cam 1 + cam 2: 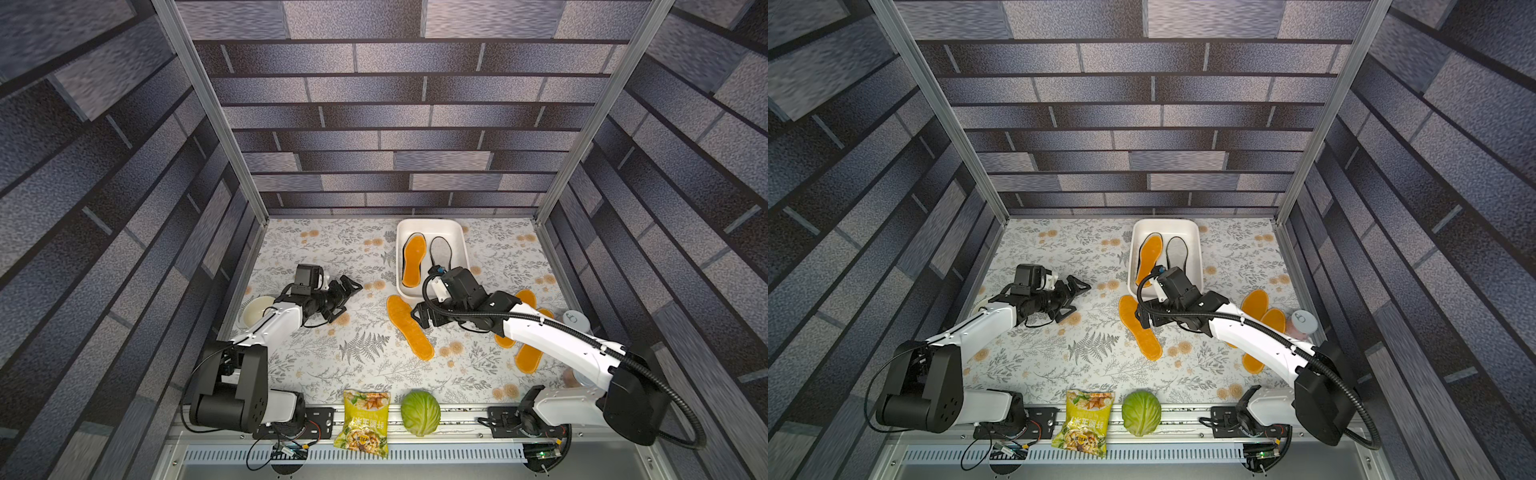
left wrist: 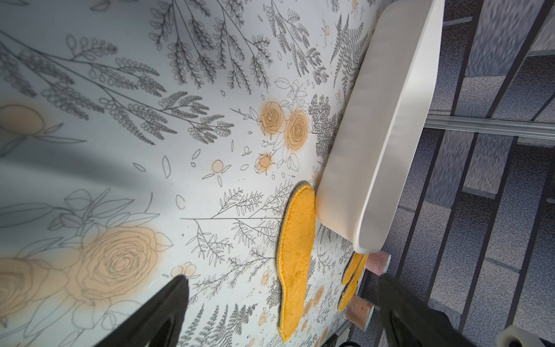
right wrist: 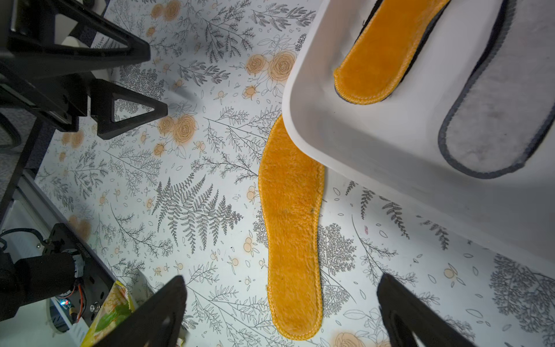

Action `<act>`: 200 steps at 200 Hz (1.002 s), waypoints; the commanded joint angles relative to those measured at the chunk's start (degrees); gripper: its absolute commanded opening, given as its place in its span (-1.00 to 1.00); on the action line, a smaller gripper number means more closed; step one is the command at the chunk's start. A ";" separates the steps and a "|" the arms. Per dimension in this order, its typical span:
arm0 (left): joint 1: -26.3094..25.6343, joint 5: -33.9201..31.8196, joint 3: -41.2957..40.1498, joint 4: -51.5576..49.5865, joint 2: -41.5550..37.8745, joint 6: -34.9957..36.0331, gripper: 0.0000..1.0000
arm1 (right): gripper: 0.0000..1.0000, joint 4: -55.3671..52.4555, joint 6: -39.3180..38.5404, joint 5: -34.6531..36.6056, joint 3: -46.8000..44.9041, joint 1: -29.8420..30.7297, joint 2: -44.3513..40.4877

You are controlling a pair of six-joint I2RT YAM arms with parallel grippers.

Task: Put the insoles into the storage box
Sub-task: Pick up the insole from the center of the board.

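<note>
Storage box [image 1: 430, 228] at table [image 1: 332, 249] rear, holding left insole [image 1: 413, 259] beside right insole [image 1: 440, 249]. Third insole [image 1: 409, 328] lies on the table just before the box. Two overlapping insoles [image 1: 528, 357] lie to its right.

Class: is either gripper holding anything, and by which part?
Nothing is held. The left gripper and right gripper are both open; the orange insole under the right one lies free on the table.
</note>
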 commanded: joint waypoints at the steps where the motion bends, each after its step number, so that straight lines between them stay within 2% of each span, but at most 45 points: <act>1: -0.29 0.74 1.56 0.90 0.15 -1.17 1.00 | 1.00 2.16 -0.71 3.98 -0.48 2.58 2.86; 65: -0.41 1.64 1.00 1.72 -0.02 -1.91 1.00 | 0.90 1.47 -0.33 10.04 1.80 7.96 12.18; 113: -0.53 1.71 0.60 1.97 -0.10 -2.05 1.00 | 0.86 0.12 1.01 13.90 3.53 9.14 17.96; 200: -0.54 1.72 0.06 2.20 -0.01 -2.18 1.00 | 0.76 1.80 2.18 12.25 4.19 9.49 23.72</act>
